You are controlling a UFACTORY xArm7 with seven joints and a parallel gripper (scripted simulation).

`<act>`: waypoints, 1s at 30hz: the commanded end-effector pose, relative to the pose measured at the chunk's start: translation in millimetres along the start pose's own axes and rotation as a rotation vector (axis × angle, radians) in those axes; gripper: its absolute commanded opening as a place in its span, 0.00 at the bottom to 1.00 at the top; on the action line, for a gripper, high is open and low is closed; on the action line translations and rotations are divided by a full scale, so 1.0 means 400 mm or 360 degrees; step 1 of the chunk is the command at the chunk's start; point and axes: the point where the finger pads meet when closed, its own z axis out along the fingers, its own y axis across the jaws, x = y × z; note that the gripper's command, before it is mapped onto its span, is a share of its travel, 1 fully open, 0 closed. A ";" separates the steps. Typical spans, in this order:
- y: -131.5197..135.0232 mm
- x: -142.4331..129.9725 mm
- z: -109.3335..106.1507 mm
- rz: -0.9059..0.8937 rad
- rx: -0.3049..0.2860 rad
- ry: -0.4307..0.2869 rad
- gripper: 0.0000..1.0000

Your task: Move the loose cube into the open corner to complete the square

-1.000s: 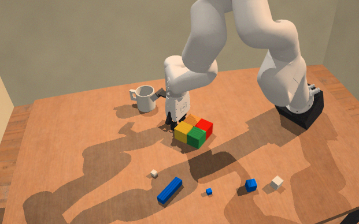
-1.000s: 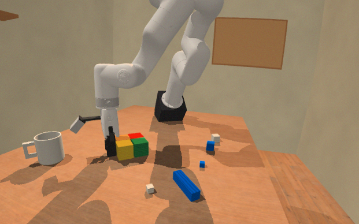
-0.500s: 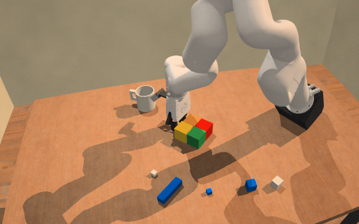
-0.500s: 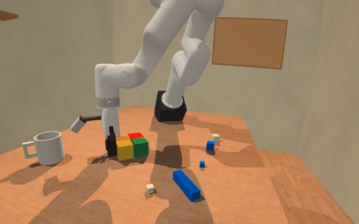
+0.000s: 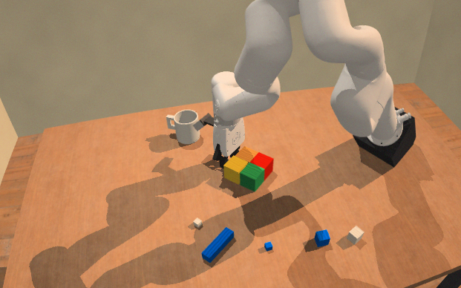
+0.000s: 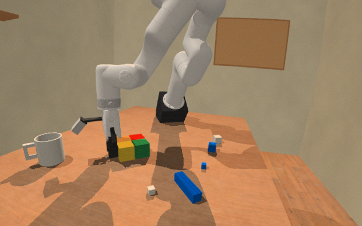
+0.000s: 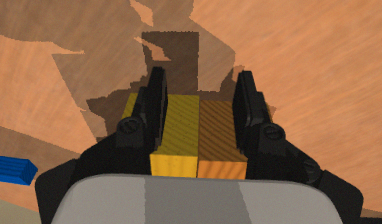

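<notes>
Four cubes sit together as a two-by-two block: yellow (image 5: 234, 168), green (image 5: 252, 176), orange (image 5: 247, 153) and red (image 5: 263, 162). Their faces are not yet flush: the yellow cube sticks out a little past the orange one. The block also shows in the exterior view, with the yellow cube (image 6: 126, 150) in front. My gripper (image 5: 219, 156) (image 6: 112, 148) stands upright, low at the table, right beside the block's yellow and orange side. In the wrist view its fingers are parted about halfway and hold nothing. The yellow cube (image 7: 178, 131) and the orange cube (image 7: 220, 135) show just beyond them.
A white mug (image 5: 185, 126) stands behind and to the left of the gripper. Nearer the front lie a long blue block (image 5: 217, 244), a small white cube (image 5: 197, 223), a tiny blue cube (image 5: 268, 246), a blue cube (image 5: 322, 237) and a white cube (image 5: 355, 234). The arm's black base (image 5: 387, 142) is at the right.
</notes>
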 end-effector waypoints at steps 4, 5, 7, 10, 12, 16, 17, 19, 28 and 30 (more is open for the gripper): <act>0.000 -0.003 -0.002 0.0001 0.0000 0.0005 0.50; 0.000 -0.004 -0.002 0.0001 0.0000 0.0005 0.50; 0.000 -0.005 -0.002 0.0001 0.0000 0.0005 0.50; 0.000 -0.007 -0.002 0.0001 0.0000 0.0005 0.50; 0.000 -0.008 -0.002 0.0001 0.0000 0.0005 0.50; 0.000 -0.010 -0.002 0.0001 0.0000 0.0005 0.50; 0.000 -0.010 -0.002 0.0001 0.0000 0.0005 0.50; 0.000 -0.010 -0.002 0.0001 0.0000 0.0005 0.50; 0.000 -0.010 -0.002 0.0001 0.0000 0.0005 0.50; 0.000 -0.010 -0.002 0.0001 0.0000 0.0005 0.50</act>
